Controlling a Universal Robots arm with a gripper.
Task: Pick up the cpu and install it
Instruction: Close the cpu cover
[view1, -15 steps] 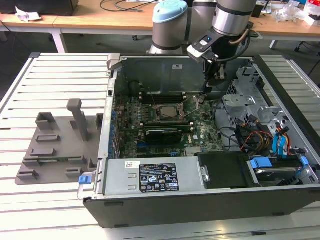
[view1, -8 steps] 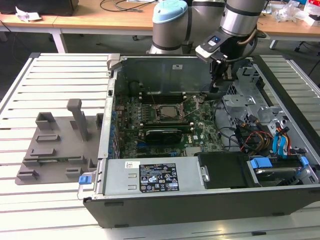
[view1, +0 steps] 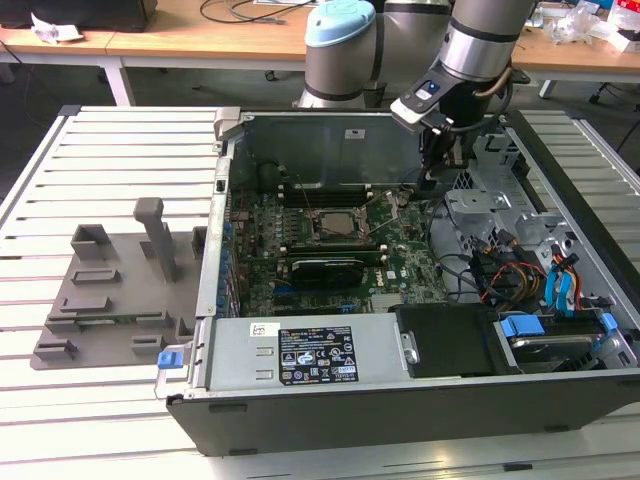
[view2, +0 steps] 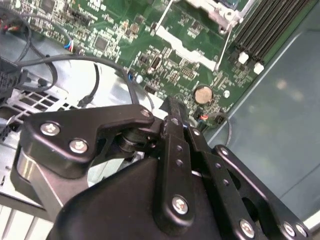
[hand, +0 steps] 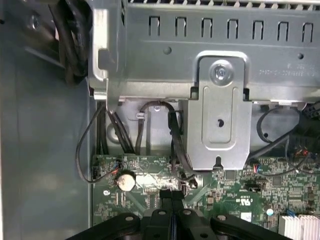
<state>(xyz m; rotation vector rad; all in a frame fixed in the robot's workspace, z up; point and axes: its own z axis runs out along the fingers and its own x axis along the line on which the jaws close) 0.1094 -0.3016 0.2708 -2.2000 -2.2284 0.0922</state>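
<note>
The arm (view1: 482, 40) reaches down into the open computer case (view1: 400, 415), which rests on a slatted table (view1: 120, 130). In the exterior view the gripper (view1: 428, 185) hangs over the far part of the green motherboard (view1: 405, 262), toward the exterior view's right and close to the silver drive cage (view1: 490, 205).

In the first wrist view the gripper (hand: 171, 200) has its two black fingers (hand: 163, 199) pressed together. Only a hairline seam shows between them and nothing is visibly clamped there, so the jaws are closed and empty as far as can be seen. The tips sit close over the board, near a round coin battery (hand: 126, 181) and some black cables (hand: 112, 132) that run under a metal bracket (hand: 220, 115). The second wrist view shows the battery (view2: 202, 94) just past the gripper (view2: 172, 106).

The cpu (view1: 336, 224) (a pale grey square, small here) appears to sit inside the dark socket frame (view1: 311, 228) at the middle of the motherboard — well apart from the gripper. A grey fixture tray (view1: 100, 300) stands on the table beside the case, at the exterior view's left
</note>
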